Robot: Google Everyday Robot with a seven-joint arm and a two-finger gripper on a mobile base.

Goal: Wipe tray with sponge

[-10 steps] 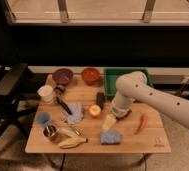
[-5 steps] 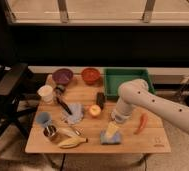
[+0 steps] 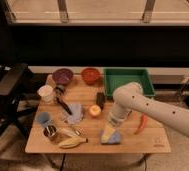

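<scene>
Light-blue sponge near the front edge of the wooden bench, right of a banana. Directly over its left end, hand pointing down, fingers apart; contact not clear. Farther back, apple. Green tray at back right, beside red bowl.

Gripper hangs at the table's 6 o'clock edge, jaws spread wide, right over the sponge. Can't tell if it's touching. The tray is well apart at 1 o'clock, with a red bowl at its 9 o'clock.
</scene>
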